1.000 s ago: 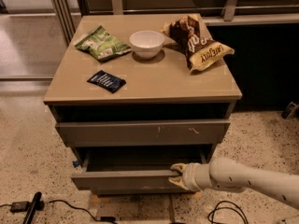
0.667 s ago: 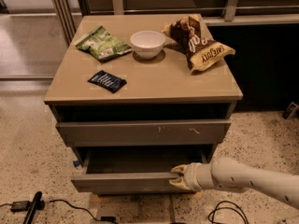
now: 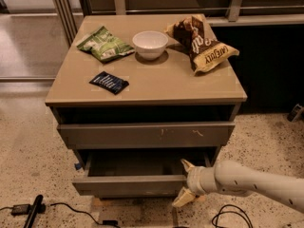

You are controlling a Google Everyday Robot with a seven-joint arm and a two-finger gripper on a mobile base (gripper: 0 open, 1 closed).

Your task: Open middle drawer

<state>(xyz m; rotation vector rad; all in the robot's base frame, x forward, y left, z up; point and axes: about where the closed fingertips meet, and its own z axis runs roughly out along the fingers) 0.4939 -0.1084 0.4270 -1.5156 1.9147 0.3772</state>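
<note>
Wooden cabinet (image 3: 156, 87) on speckled floor (image 3: 28, 160). The middle drawer (image 3: 128, 184) is low on the cabinet's front, under the taller front panel (image 3: 142, 135) that has pale scratch marks right of its centre. The middle drawer sticks partway out of the cabinet toward the viewer, with its flat grey inside showing behind a plain, unscratched front. Gripper (image 3: 180, 183) is at the right end of that drawer front, at the cabinet's lower right. Its pale fingers (image 3: 183, 198) are spread apart, one tip above the front's top edge by the drawer opening, the other below its bottom edge, so they straddle the panel. Can't tell if either finger actually presses on it. The off-white arm (image 3: 256, 179) comes in from the cabinet's right side, low, about level with the open drawer. On the cabinet top: white bowl (image 3: 150, 44) near the back centre, green snack bag (image 3: 105, 44) just left of it, brown chip bag (image 3: 202, 42) at the back right with its yellow end pointing to the right edge, and a small dark packet (image 3: 109, 82) toward the front left, apart from the rest. A black cable (image 3: 223, 217) lies on the floor at the cabinet's front right, below the arm. Another cable with a black plug (image 3: 31, 213) lies at its front left.
</note>
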